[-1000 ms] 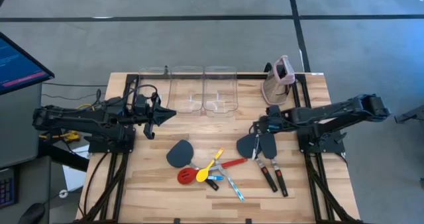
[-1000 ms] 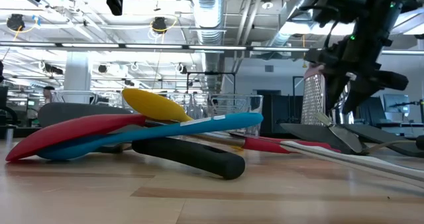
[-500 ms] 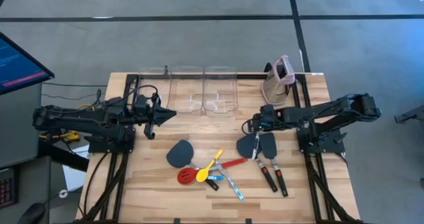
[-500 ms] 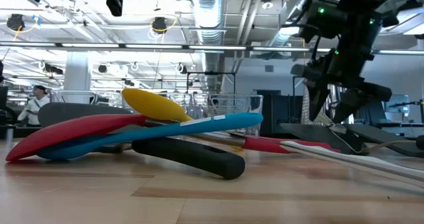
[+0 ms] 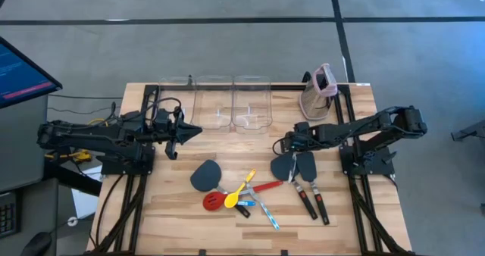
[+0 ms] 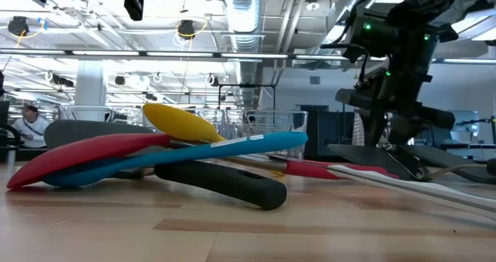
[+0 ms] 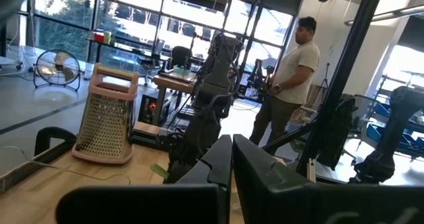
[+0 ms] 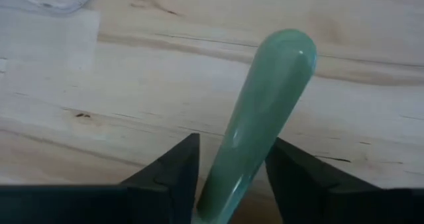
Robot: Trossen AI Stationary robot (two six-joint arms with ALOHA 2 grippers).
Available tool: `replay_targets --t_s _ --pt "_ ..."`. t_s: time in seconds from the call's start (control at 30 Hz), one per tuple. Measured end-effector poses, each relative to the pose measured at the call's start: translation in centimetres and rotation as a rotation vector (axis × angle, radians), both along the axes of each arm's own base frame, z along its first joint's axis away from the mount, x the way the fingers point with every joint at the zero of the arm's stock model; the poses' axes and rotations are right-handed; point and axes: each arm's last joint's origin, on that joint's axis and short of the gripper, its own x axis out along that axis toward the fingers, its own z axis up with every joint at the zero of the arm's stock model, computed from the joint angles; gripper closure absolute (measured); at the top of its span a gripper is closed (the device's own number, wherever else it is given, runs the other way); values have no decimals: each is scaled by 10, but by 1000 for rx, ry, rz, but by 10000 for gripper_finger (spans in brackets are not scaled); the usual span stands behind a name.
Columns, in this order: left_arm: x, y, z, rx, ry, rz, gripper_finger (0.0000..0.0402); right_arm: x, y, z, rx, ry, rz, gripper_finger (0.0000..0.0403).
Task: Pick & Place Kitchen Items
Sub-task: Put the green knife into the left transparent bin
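Wooden planks make up the surface [image 5: 174, 210], which sits on a grey floor in the high view; the low view looks past it into a hall with ducts and lights overhead. Three clear bins [image 5: 231, 103] stand in a row at the upper middle of the high view, and a beige grater with a pink top [image 5: 319, 90] stands upright at the upper right.

At centre right in the high view, the right hand [image 5: 286, 145] reaches toward the middle of the surface, just above the heads of two dark grey spatulas [image 5: 297, 165] that lie side by side with their black-red handles pointing toward the lower right. In the right wrist view its fingers [image 8: 165, 174] stand partly spread on either side of a pale green handle [image 8: 262, 111], close to it; whether they press on it cannot be told.

A third dark grey spatula [image 5: 204, 175] lies lower centre. Just below and right of it sits a crossed pile: a red slotted spoon [image 5: 214, 201], a yellow spoon [image 5: 244, 185], a blue spoon [image 5: 243, 204] and a thin silvery tool [image 5: 267, 213].

At centre left in the high view the left hand [image 5: 189, 130] hangs with its fingers pressed together, holding nothing, well apart from the utensils. A person [image 7: 291, 85] stands in the background of the left wrist view.
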Motion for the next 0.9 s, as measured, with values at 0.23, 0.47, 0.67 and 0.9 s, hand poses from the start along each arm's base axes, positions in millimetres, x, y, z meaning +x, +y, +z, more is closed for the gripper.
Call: replay_targets --t_s 0.23,0.47,0.67,0.9 --pt "0 0 0 0 4 3 399 0 0 2 -7 -6 26 345" --pt "0 0 -1 0 8 3 399 -3 0 15 -27 -53 72 382" --pt "0 0 -1 0 8 2 399 -10 -1 35 -63 -155 56 378" --pt "0 0 -1 0 7 2 399 -16 -3 68 -154 -360 95 382"
